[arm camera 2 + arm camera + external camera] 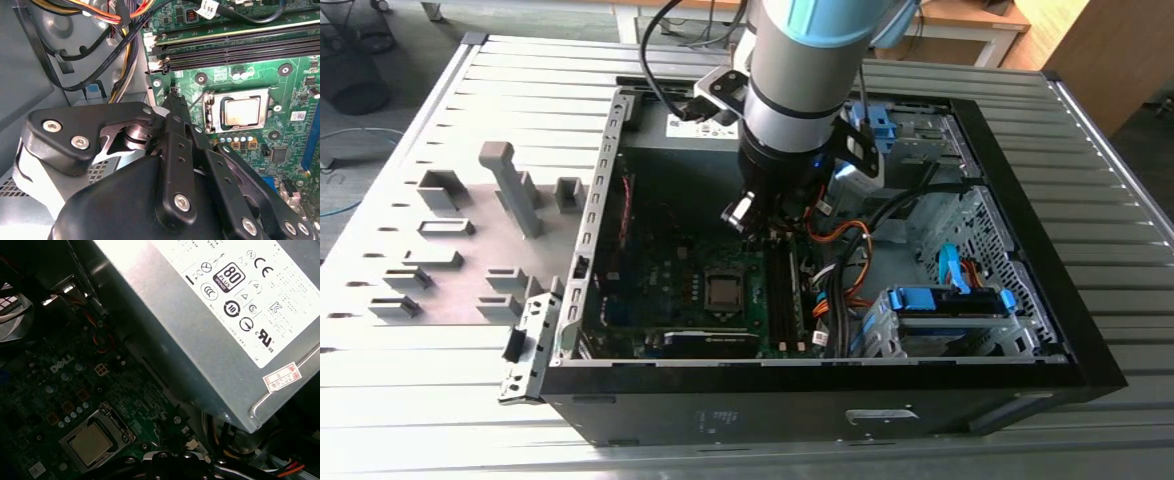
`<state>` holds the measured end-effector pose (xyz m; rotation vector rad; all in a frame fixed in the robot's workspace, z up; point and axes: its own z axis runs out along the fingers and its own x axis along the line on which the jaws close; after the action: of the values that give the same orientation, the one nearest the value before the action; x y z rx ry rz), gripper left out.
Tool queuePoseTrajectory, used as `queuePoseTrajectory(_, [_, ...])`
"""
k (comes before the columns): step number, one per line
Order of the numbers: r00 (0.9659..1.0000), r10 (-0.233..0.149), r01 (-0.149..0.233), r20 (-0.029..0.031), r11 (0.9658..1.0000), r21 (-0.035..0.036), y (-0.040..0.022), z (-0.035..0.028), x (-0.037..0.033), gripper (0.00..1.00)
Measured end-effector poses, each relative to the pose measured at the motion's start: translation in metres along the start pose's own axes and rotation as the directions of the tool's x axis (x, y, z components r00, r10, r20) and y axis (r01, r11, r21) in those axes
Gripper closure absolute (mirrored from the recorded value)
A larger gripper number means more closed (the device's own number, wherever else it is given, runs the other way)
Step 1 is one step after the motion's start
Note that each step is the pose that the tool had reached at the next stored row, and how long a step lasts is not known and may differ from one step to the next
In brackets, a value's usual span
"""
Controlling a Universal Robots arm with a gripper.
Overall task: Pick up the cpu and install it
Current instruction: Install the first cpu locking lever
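Silvery square cpu (242, 111) flat in its dark socket frame (239, 110), black hand (767, 232) above, closed and empty.

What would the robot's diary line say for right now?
claw: above the motherboard, near the socket | cpu: lying in the socket, not held | case: open, lying on its side

The arm (803, 70) is reaching in from twelve o'clock in the exterior view, hanging almost straight down, its grey-and-blue wrist leading to the black gripper (767, 225), which is pointing toward six o'clock.
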<state>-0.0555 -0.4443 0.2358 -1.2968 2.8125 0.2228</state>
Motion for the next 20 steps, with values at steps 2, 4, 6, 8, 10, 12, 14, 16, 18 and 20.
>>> queuePoseTrajectory(2, [1.0, -0.005, 0.005, 0.0, 1.0, 0.0, -0.0007, -0.0002, 0.0011, 0.89])
queuePoseTrajectory(4, [1.0, -0.009, 0.009, 0.0, 1.0, 0.0002, -0.0017, -0.0004, 0.0026, 0.89])
queuePoseTrajectory(6, [0.9999, -0.013, 0.013, 0.0001, 0.9999, 0.0004, -0.0027, -0.0006, 0.0039, 0.89])
queuePoseTrajectory(8, [0.9998, -0.017, 0.017, 0.0002, 0.9998, 0.0007, -0.0036, -0.0009, 0.0053, 0.89])
queuePoseTrajectory(10, [0.9998, -0.021, 0.021, 0.0003, 0.9998, 0.001, -0.0047, -0.0011, 0.0067, 0.89])
queuePoseTrajectory(12, [0.9997, -0.025, 0.025, 0.0004, 0.9997, 0.0013, -0.0057, -0.0014, 0.0081, 0.89])
queuePoseTrajectory(14, [0.9996, -0.029, 0.029, 0.0004, 0.9996, 0.0016, -0.0066, -0.0017, 0.0095, 0.89])
queuePoseTrajectory(16, [0.9995, -0.033, 0.033, 0.0005, 0.9995, 0.0019, -0.0076, -0.0019, 0.0109, 0.89])
queuePoseTrajectory(18, [0.9993, -0.037, 0.037, 0.0006, 0.9993, 0.002, -0.0086, -0.0021, 0.0123, 0.89])
queuePoseTrajectory(20, [0.9991, -0.041, 0.041, 0.0003, 0.9991, 0.002, -0.0096, -0.0024, 0.0137, 0.89])
